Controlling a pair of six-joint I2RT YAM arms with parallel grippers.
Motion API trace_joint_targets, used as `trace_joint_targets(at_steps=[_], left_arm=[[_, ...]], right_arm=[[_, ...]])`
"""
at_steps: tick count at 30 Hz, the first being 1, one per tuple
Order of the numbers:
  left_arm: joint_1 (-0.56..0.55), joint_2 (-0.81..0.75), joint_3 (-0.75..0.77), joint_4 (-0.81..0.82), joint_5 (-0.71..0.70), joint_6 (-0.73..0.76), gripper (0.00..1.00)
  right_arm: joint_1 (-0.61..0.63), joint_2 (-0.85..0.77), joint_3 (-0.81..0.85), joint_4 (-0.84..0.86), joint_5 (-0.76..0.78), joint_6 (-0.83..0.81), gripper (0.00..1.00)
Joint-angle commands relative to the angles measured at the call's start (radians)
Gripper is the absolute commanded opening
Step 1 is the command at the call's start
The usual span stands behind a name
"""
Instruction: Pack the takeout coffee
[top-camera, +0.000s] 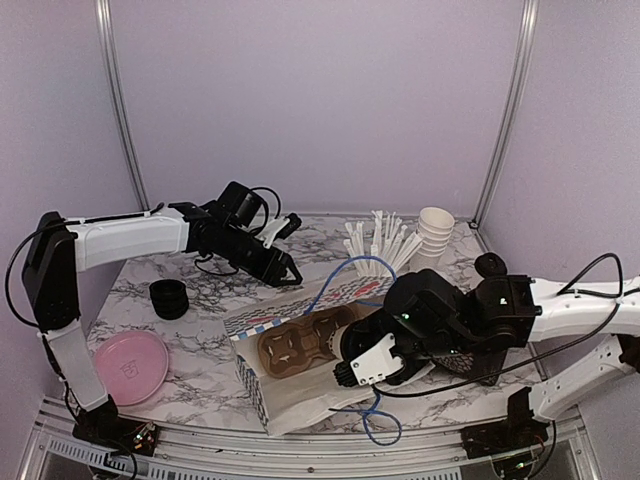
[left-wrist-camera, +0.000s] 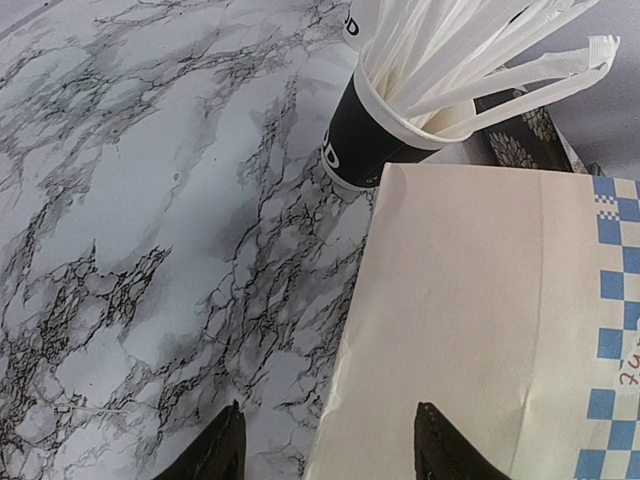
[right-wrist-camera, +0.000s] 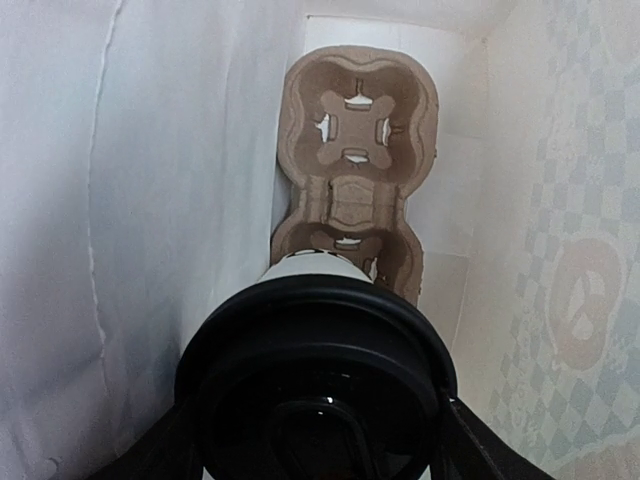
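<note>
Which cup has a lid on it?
The white cup in the right hand, inside the bag. The stacked cups at the back are open; the black cup holds straws.

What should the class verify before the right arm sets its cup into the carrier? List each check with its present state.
1. The right gripper gripping the cup: ok.
2. The lid on the cup: ok.
3. The carrier inside the bag: ok.
4. The far pocket empty: ok.
5. The near pocket free: cannot tell, the cup hides most of it.
6. The left gripper clamped on the bag's edge: not ok, jaws open astride it.
</note>
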Motion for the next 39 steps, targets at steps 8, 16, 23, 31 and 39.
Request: trace_joint_targets(at_steps=[8, 16, 23, 31, 39], left_arm=[[-0.017, -0.047, -0.03, 0.015, 0.06, 0.006, 0.57], [-0.031, -0.049, -0.034, 0.014, 0.075, 0.008, 0.56], [-0.042, -0.045, -0.035, 0.012, 0.092, 0.009, 0.55], [-0.05, -0.044, -0.036, 0.004, 0.102, 0.016, 0.55], [-0.053, -0.041, -0.036, -0.001, 0.104, 0.021, 0.55]], right_arm=[[0.03, 0.015, -0.028, 0.166, 0.151, -0.033, 0.48], [0.03, 0.038, -0.036, 0.197, 0.155, -0.04, 0.48], [0.03, 0.058, -0.04, 0.203, 0.137, -0.038, 0.48], [0.023, 0.075, -0.048, 0.225, 0.125, -0.04, 0.48], [0.0, 0.094, -0.065, 0.253, 0.131, -0.052, 0.48]])
